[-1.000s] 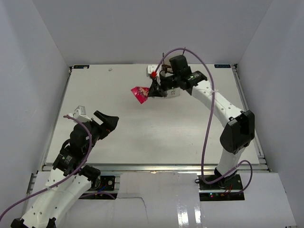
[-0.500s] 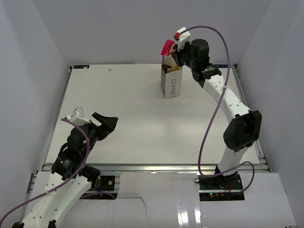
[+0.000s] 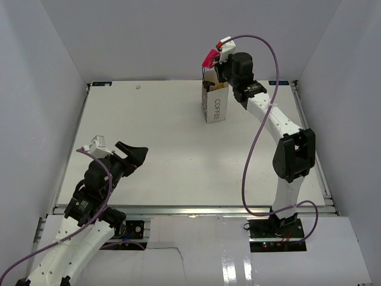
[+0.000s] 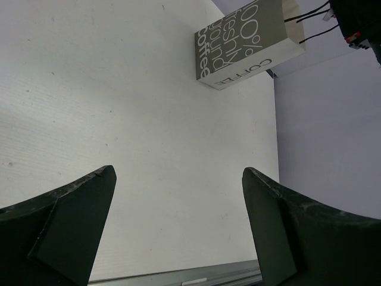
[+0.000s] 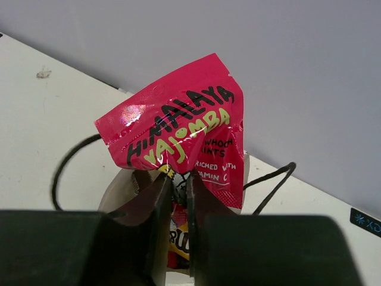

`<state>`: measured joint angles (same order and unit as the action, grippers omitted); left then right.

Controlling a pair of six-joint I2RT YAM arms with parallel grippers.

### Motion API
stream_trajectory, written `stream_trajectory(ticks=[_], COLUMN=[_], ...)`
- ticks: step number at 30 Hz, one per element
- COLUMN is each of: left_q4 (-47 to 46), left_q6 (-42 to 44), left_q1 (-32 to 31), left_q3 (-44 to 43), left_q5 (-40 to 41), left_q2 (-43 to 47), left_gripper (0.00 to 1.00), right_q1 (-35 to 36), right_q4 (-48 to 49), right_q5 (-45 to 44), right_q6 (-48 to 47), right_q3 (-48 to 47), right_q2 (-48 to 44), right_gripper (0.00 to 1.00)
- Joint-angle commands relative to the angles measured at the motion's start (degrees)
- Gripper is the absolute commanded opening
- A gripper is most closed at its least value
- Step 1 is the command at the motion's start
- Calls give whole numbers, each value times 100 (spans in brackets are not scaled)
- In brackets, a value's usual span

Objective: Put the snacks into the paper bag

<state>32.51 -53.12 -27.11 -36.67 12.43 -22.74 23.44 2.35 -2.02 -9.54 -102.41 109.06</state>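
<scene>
A pink-red snack packet [image 5: 178, 134] hangs in my right gripper [image 5: 180, 179], whose fingers are shut on its lower edge. From above, the same packet [image 3: 210, 58] is held over the mouth of the white paper bag [image 3: 215, 105], which stands upright at the table's far side. Down between the fingers I see the bag's open top [image 5: 119, 187] with another red and yellow packet [image 5: 180, 238] inside. My left gripper [image 3: 136, 156] stays open near the front left, nothing between its fingers [image 4: 71, 220]. In its view the paper bag [image 4: 247, 42] lies far ahead.
White walls enclose the table on three sides. The bag's thin black handles [image 5: 65, 164] stick out to either side of its mouth. A metal rail [image 3: 190, 210] runs along the table's near edge.
My right gripper lifted the pink-red packet from beside the bag up above the bag's mouth. The left arm has hardly moved.
</scene>
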Motion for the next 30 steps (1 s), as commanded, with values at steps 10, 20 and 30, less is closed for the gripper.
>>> stream_trajectory(ticks=[10, 20, 30], left_q4=[-70, -175, -588], left_q6=[-40, 135, 346], left_q1=[13, 13, 13], left_q3=[37, 10, 151], left_q5=[-100, -266, -566], left_q2=[-72, -46, -98], left_gripper=[98, 98, 98], right_q1=[38, -85, -489], right_q4=[468, -1489, -2099], right_q5=[-44, 3041, 2418], right_q6=[-39, -1135, -401], right_q3=[19, -332, 2372], right_q2=[-25, -813, -2781], right_gripper=[50, 93, 90])
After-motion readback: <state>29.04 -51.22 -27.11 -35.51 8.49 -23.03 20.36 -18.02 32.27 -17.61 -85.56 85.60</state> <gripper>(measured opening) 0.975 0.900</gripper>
